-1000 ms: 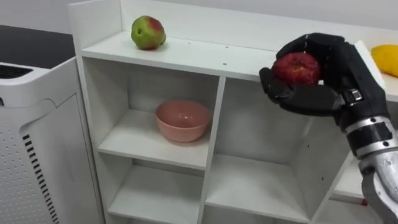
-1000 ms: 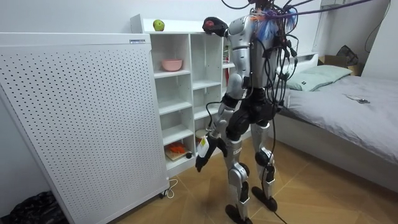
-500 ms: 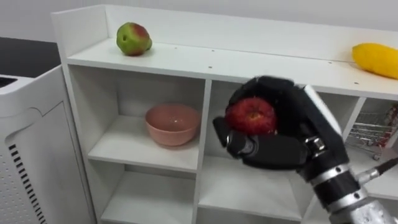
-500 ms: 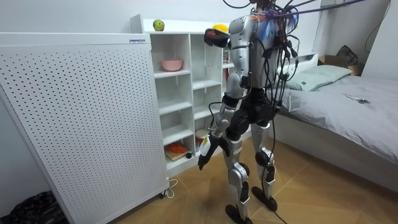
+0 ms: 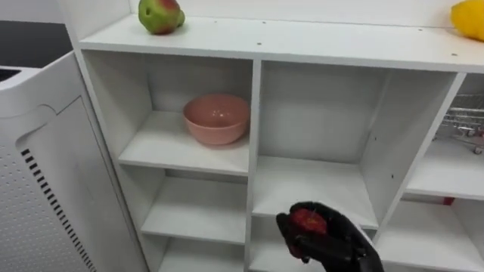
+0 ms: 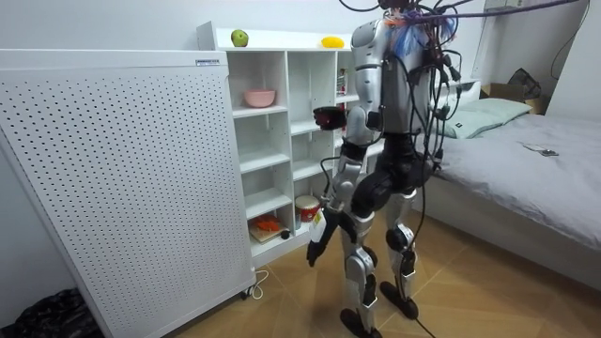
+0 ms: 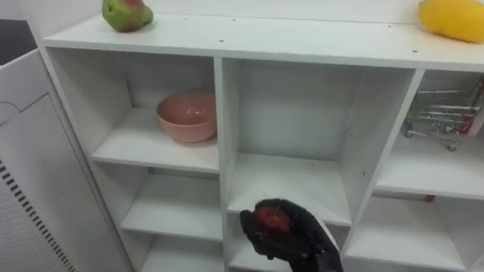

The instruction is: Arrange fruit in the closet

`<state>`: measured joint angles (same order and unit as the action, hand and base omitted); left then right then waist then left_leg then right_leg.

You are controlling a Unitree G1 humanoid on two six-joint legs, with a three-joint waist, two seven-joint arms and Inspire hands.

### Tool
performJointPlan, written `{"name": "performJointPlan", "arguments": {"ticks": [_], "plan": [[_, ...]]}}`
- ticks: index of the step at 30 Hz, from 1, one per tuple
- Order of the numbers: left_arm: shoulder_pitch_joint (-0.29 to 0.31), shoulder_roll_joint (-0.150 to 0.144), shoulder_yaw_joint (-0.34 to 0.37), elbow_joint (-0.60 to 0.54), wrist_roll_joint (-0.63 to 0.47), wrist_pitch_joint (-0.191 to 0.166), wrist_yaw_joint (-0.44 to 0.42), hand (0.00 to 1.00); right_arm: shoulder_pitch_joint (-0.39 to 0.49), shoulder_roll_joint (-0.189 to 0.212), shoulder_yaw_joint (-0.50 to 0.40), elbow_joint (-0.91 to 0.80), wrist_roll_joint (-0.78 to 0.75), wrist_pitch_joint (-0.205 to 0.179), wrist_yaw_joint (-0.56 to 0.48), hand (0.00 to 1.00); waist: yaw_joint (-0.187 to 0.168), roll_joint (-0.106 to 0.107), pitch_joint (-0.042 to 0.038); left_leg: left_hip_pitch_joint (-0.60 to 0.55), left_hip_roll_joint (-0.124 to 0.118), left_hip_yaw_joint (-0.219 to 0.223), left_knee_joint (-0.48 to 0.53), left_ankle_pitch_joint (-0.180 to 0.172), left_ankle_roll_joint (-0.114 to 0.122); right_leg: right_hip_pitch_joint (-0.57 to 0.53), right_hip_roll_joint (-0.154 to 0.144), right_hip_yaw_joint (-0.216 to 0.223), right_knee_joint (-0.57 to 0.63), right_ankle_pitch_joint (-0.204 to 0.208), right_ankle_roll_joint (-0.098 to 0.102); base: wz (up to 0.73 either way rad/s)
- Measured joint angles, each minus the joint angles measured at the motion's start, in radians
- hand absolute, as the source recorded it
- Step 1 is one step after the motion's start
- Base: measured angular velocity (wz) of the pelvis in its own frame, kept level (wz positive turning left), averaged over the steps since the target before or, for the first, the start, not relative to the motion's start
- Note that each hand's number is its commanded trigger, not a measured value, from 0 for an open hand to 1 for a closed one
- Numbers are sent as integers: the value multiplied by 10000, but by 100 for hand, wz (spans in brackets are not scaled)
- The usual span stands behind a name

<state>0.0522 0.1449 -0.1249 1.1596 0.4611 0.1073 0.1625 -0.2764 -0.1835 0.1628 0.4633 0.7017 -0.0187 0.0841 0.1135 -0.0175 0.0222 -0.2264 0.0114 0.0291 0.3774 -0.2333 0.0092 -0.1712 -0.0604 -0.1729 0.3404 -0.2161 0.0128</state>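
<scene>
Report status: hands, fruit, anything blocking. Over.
Right hand shut on red apple, low before the shelf unit's middle column. Left hand hangs by the thigh. Nothing between apple and shelves; pink bowl sits in upper left compartment.

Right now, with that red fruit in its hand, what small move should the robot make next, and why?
Probably reach the right hand forward, to set the round red apple on the white shelf board of the middle compartment. The fingers are curled round the fruit, and the hand hangs in front of that board, not yet over it.
</scene>
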Motion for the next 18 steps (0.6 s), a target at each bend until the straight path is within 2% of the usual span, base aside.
{"name": "performJointPlan", "arguments": {"ticks": [2, 5, 9, 12, 15, 17, 18], "plan": [[-236, -112, -9, 0, -9, 10, -2, 0, -846, 159, -258, 1341, 795, -5, -176, 100, 47, 24, 67, -720, -26, 24, 367, 40, 67, -771, -124, -236, 527, -79, -85, 2], [-401, -121, -290, -7, -158, 34, -5, 0, -1607, 235, -378, 2420, 2137, -6, -204, 100, 80, 69, 145, -1603, -59, 124, 736, 48, 89, -1825, -283, -193, 1336, -201, -151, -2], [-463, -112, -467, -35, -533, 74, 16, 0, -1853, 213, -698, 2987, 3196, -3, -412, 100, 165, 142, 202, -2597, -77, 142, 1197, 60, 108, -2887, -427, -240, 1997, -302, -257, 7], [-420, -98, -736, -194, -1159, 233, 42, 0, -2013, 139, -824, 3091, 3870, -3, -602, 100, 181, 180, 223, -3470, -111, 188, 1574, 99, 130, -3857, -622, -192, 2530, -534, -306, 4], [-469, -102, -896, -435, -1773, 251, 40, 0, -2421, 110, -986, 3512, 4023, -3, -798, 100, 218, 208, 232, -4223, -242, 258, 1817, 179, 153, -4773, -770, -67, 3085, -604, -332, 7], [-659, -131, -1206, -449, -1974, 201, 41, 0, -2903, -108, -1076, 3879, 4791, -3, -913, 100, 271, 341, 298, -4805, -257, 331, 2164, 205, 184, -5371, -884, -28, 3525, -662, -342, 9], [-662, -126, -1284, -456, -1977, 187, 53, 0, -2965, -160, -1079, 3939, 5025, -4, -941, 100, 295, 353, 297, -4896, -254, 418, 2220, 212, 194, -5483, -924, -45, 3604, -688, -354, 5]]}}
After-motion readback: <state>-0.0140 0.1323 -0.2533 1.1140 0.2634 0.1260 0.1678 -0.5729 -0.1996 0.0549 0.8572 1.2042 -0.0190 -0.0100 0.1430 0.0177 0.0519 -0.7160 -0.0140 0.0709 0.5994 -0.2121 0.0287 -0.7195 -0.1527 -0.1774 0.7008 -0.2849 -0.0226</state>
